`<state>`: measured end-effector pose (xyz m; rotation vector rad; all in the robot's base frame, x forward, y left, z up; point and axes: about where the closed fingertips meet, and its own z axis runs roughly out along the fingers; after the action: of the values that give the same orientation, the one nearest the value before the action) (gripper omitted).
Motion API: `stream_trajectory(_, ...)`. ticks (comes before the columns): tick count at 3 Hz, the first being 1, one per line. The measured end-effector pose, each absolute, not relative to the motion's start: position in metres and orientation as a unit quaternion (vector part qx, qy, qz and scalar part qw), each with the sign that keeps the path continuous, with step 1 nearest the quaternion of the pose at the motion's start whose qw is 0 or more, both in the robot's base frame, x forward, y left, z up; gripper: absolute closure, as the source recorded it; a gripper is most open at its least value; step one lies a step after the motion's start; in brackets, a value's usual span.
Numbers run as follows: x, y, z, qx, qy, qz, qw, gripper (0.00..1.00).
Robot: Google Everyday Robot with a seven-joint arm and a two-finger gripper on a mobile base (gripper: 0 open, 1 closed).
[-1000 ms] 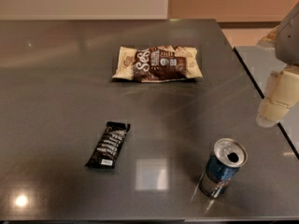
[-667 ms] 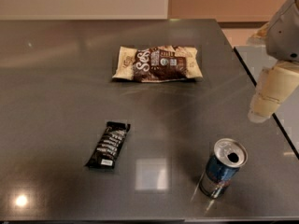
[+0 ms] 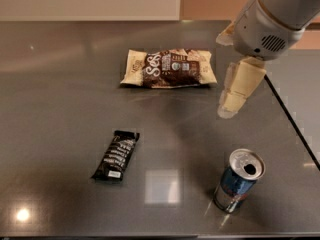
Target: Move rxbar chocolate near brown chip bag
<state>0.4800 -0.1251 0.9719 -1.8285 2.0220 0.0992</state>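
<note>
— Where are the jaws just now?
— At the end of the arm [image 3: 270, 19], on the right of the view and above the surface [image 3: 60, 109]. They hang just beside the right end of the brown chip bag [image 3: 170, 68], farther back than the drink can [image 3: 239, 180]. They are spread wide; nothing shows in them
— And the rxbar chocolate [image 3: 116, 155]?
— Flat on the surface, left of middle and toward the near edge, well apart from both the bag and the jaws. Nothing touches it
— So which way must the arm travel?
— Leftward and toward the near edge, on a long diagonal passing in front of the bag. The can stands to the right of that line, so I judge it no obstacle
— How does the bar lie?
— Its long axis runs from near-left to far-right, a little off pointing straight away, with the white label at the near end. I'd say the jaws should close across its narrow width, so the wrist must square to that slant before coming down
— And then?
— A short carry back toward the bag, whose near long edge faces the bar
</note>
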Motion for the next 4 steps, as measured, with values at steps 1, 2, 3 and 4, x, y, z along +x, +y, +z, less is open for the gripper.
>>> stream_trajectory(1,0.483,-0.081,0.958,-0.664,0.712,0.068,0.218,0.00)
stream_trajectory(2,0.472,-0.045,0.940,-0.676,0.697,0.098,0.217,0.00)
stream_trajectory(3,0.455,-0.017,0.925,-0.689,0.682,0.119,0.216,0.00)
stream_trajectory(4,0.441,0.006,0.910,-0.705,0.664,0.129,0.213,0.00)
